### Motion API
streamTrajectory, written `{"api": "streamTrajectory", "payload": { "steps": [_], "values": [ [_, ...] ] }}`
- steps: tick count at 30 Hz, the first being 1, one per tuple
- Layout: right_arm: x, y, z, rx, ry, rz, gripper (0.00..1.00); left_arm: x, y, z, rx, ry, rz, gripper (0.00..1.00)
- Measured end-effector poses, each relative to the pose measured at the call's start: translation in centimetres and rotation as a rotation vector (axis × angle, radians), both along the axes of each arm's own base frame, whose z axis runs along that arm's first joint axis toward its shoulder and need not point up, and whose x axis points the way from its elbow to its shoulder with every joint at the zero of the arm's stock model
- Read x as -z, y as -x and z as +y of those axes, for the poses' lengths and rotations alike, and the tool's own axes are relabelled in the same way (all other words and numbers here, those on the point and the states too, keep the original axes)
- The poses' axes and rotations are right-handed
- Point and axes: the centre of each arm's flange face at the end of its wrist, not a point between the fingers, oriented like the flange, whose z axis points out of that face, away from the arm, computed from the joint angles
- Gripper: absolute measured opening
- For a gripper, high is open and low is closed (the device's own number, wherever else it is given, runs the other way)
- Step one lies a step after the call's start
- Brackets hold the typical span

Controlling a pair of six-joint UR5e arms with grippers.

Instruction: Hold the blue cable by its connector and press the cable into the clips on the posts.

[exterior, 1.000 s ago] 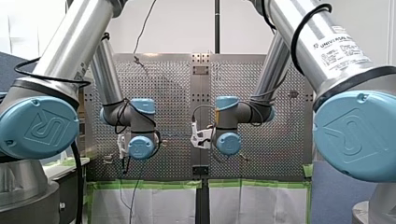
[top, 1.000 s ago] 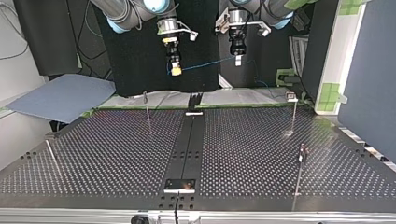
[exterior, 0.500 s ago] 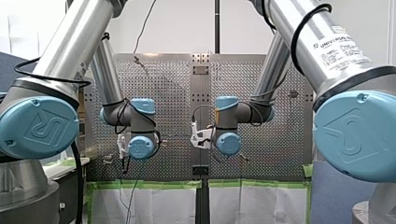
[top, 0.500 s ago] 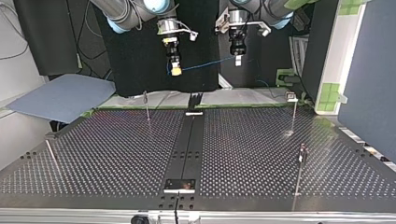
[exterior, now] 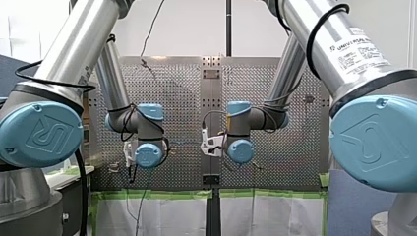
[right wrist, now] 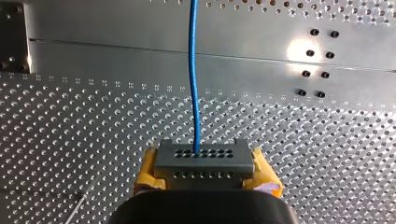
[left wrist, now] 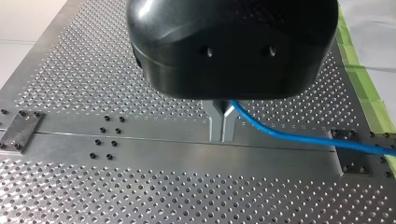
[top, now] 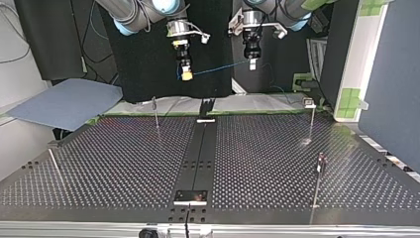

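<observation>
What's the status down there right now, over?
Right gripper shut on connector. Left gripper shut on blue cable. Cable stretched between them, clear of the posts, unclipped. Nothing in the way.

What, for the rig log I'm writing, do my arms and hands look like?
Both the left arm and right arm are silver tubes with light-blue joint caps bearing a UR logo, and black cables loop around them. The right arm carries a Universal Robots label. The left hand has a rounded black body and metal fingers; the right hand has yellow pads.

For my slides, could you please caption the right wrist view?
Right gripper clamps grey connector between yellow pads; blue cable runs ahead over perforated table.
</observation>
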Motion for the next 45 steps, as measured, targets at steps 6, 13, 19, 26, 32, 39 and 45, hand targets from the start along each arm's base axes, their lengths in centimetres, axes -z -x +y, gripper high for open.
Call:
{"api": "streamTrajectory", "payload": {
  "steps": [6,13,19,26,32,39,45],
  "values": [
    [0.0,0.0,0.0,0.0,0.0,0.0,0.0,-0.1,-0.1,0.0,0.0,-0.001,-0.001,0.0],
    [2.3,-0.3,1.5,0.009,-0.055,0.045,0.0,-1.5,-0.4,0.0,0.004,-0.04,-0.002,0.0],
    [5.4,0.8,2.4,0.045,-0.126,0.127,0.0,-1.5,0.0,0.2,0.005,-0.073,0.036,0.0],
    [6.3,1.3,2.8,0.051,-0.162,0.17,0.0,-1.0,0.6,0.6,0.007,-0.107,0.092,0.0],
    [6.4,1.4,2.9,0.052,-0.164,0.172,0.0,-0.6,1.1,0.9,0.007,-0.137,0.142,0.0],
    [3.2,-0.3,1.4,0.056,-0.145,0.088,0.0,-2.6,-0.6,0.1,-0.003,-0.087,0.113,0.0],
    [-0.6,-1.6,-0.1,0.033,-0.131,-0.007,0.0,-5.5,-2.0,0.0,-0.02,-0.058,0.083,0.0]
  ]
}}
